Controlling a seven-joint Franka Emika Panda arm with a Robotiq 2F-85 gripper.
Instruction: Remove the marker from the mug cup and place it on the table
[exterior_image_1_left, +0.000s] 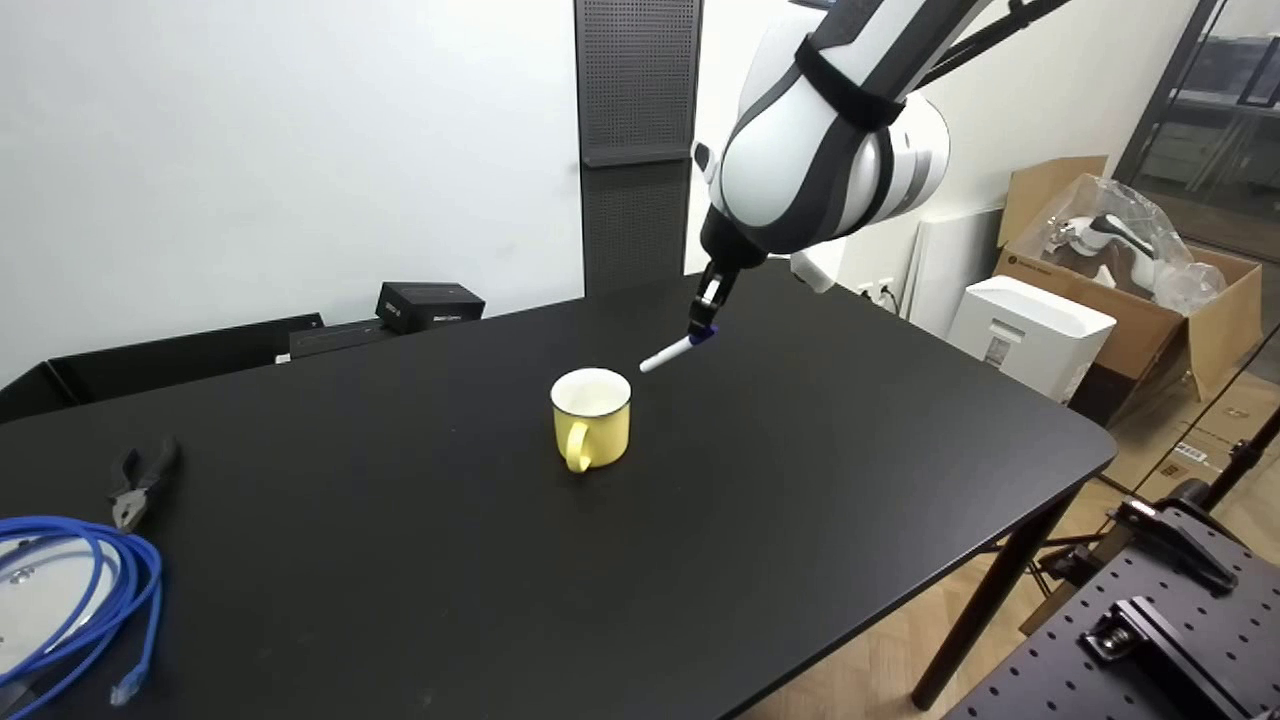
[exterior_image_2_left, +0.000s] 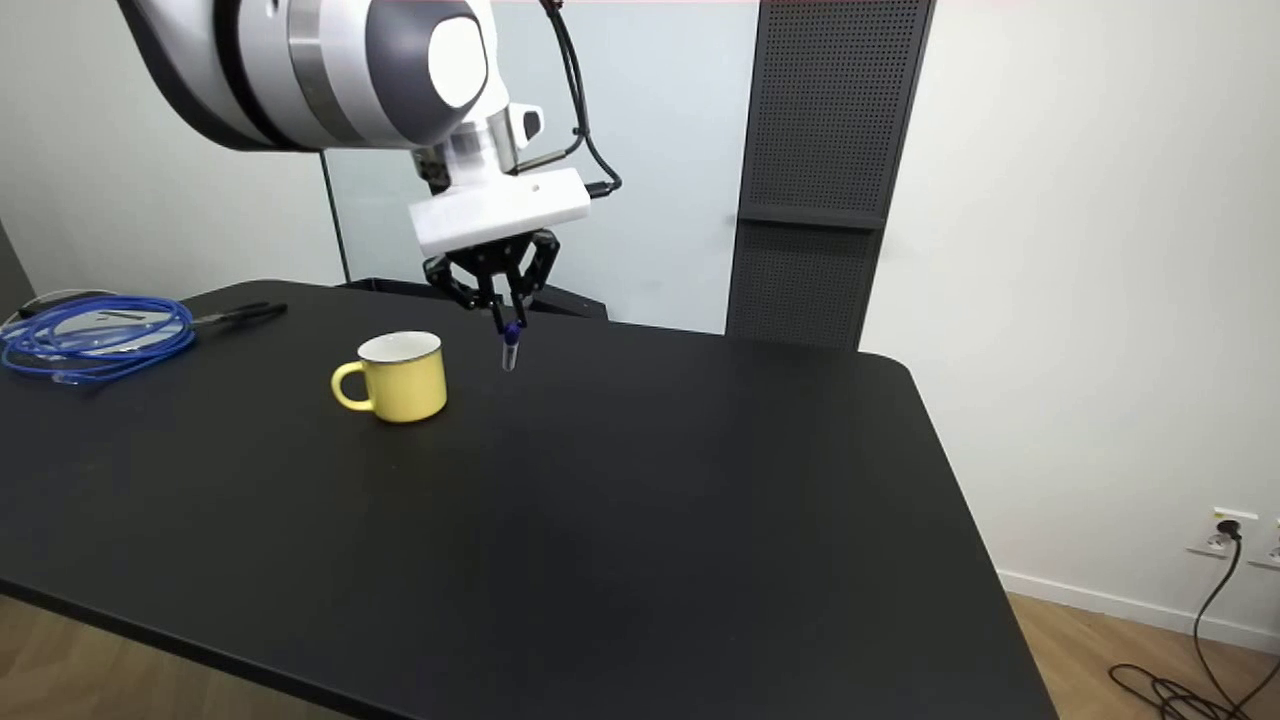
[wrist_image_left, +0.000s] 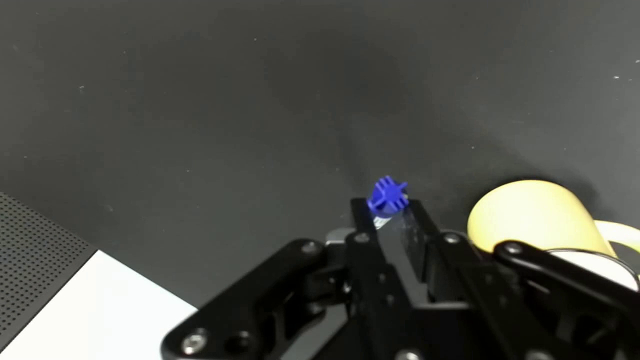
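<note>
Removal looking done

I'm watching the jaws gripping the blue-ended marker (exterior_image_1_left: 672, 353), holding it slanting above the black surface (exterior_image_1_left: 800, 480), clear of the yellow mug (exterior_image_1_left: 605, 430). Placing is probably coming next, calling for gentle lowering, then release.

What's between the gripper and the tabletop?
The marker: blue end held in the gripper, whitish end slanting down toward the table, apparently not touching it. Both exterior views show this.
</note>
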